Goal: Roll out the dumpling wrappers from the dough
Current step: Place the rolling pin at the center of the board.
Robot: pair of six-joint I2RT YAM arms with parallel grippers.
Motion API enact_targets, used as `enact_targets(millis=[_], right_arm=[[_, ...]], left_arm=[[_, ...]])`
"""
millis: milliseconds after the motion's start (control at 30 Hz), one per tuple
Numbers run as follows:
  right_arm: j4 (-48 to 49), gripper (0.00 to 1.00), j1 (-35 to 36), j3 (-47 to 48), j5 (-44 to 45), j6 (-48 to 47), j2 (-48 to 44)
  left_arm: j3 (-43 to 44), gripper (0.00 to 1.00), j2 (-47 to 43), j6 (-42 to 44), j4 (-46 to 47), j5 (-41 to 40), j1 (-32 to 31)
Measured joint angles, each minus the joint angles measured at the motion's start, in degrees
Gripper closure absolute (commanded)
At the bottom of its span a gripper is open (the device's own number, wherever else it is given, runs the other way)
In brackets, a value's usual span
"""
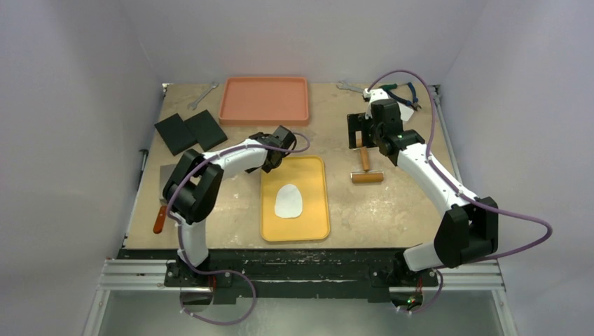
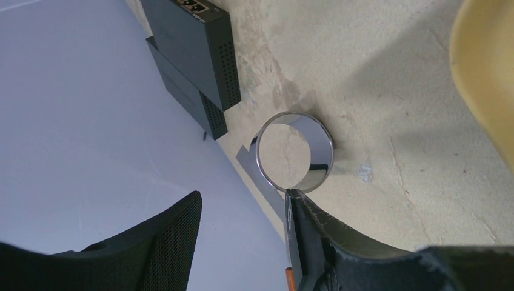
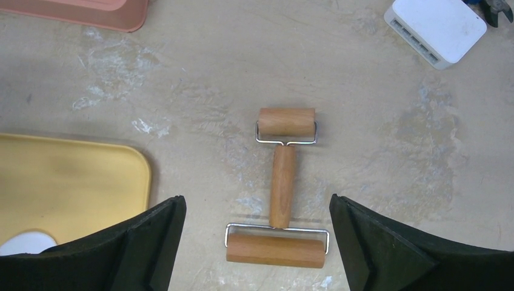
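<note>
While both arms are reaching out over the table (image 1: pixel 392 210), we are seeing a flat white oval of dough (image 1: pixel 288 201) lying on a yellow tray (image 1: pixel 315 217) in the middle of the scene. It is sitting slightly toward the tray's near end, apart from the rim.

The left gripper (image 2: pixel 242 195) is hovering by the tray's far left corner. Its jaws are standing partly spread, with mostly the pale side wall showing between them. A small shiny metal ring (image 2: pixel 320 163) is lying on the table just beyond one fingertip, and we cannot tell whether the two are touching. Two black boxes (image 2: pixel 200 54) are sitting farther left, one beside the other.

The right gripper (image 3: pixel 256 200) is hanging over the right side of the table with its jaws spread wide, pinching nothing. Below it a wooden roller (image 3: pixel 283 182) is lying on the table, with a short head at its far end and a longer head at its near end. In the wrist view it is sitting between the two fingers, apart from both.

A pink tray (image 1: pixel 264 100) is sitting at the far edge, beyond the yellow one. A white box (image 3: pixel 436 27) is resting to the far right of the roller.
</note>
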Motion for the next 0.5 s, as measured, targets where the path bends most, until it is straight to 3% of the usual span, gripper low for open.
enact_targets(millis=[267,500], right_arm=[[0.35,0.02,0.0,-0.17,-0.48,0.0,0.0],[1.14,0.02,0.0,-0.79,-2.16,0.0,0.0]], left_arm=[[-2.08,0.48,4.83,2.86,3.82,-5.25,0.24],[-4.15,0.58,7.04,6.47,8.04,-8.83,1.7]])
